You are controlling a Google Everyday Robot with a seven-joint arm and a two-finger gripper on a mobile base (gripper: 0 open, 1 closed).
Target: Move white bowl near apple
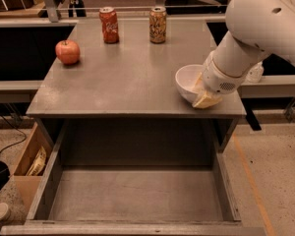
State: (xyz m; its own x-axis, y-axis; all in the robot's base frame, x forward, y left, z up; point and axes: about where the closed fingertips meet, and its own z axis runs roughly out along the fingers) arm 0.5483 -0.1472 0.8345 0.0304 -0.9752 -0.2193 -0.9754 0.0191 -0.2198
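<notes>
The white bowl [188,80] sits near the right front edge of the grey table [123,77] and looks slightly tilted. My gripper [205,96] is at the bowl's right front rim, touching or nearly touching it, with the big white arm [258,28] reaching in from the upper right. The apple [68,51] is red-orange and stands near the table's left edge, far from the bowl.
A red soda can [108,25] and a brown can [158,25] stand upright at the back of the table. An open drawer [132,195] juts out below the table's front. A cardboard box [32,161] sits on the floor at the left.
</notes>
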